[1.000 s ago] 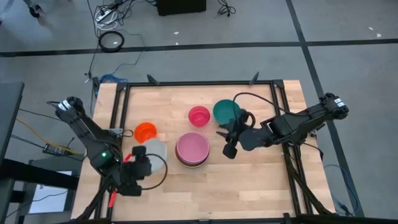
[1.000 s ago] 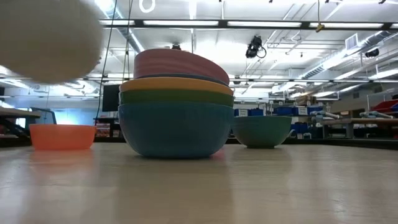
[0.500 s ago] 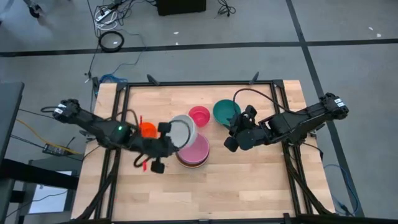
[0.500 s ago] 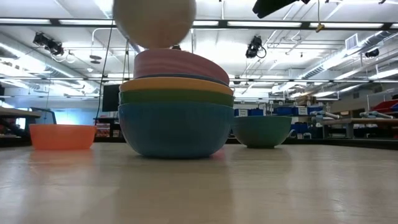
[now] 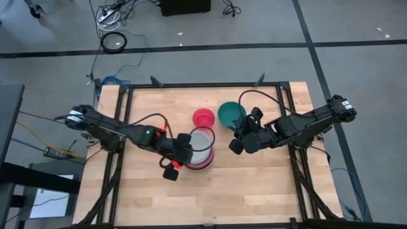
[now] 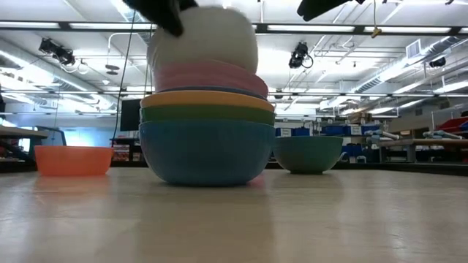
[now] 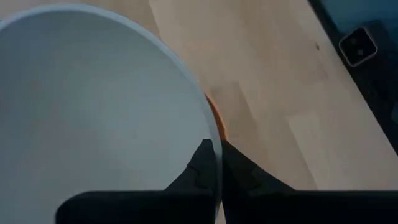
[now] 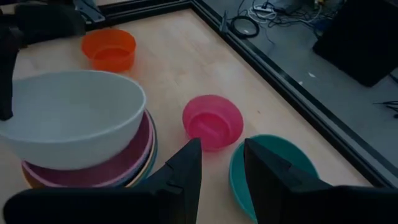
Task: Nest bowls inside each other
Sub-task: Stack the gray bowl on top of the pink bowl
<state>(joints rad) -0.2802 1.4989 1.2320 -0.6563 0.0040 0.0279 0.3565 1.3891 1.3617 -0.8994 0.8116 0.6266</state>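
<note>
I have the left gripper (image 5: pixel 181 151) closed on the rim of the white bowl (image 5: pixel 201 141), one finger inside the wall and one outside, as the left wrist view shows. The bowl sits over the stack (image 6: pixel 207 142) at table centre; from the low view I cannot confirm whether it is fully seated in the mauve bowl (image 8: pixel 118 163) or just above it. That stack reads, bottom to top, blue, green, yellow and mauve, so I judge four bowls nested and the white one being added as the fifth. The right gripper (image 5: pixel 236 137) waits beside the stack, near the teal bowl (image 5: pixel 230 114); its fingers stand partly apart and hold nothing in the right wrist view. Three bowls remain loose on the table (image 5: pixel 254 184): the teal bowl, the pink bowl (image 5: pixel 203 117) just beside it, and the small orange bowl (image 8: pixel 109 48) well apart on the left side. My estimate: the task is a little past halfway, with release of the white bowl and three further placements outstanding.
</note>
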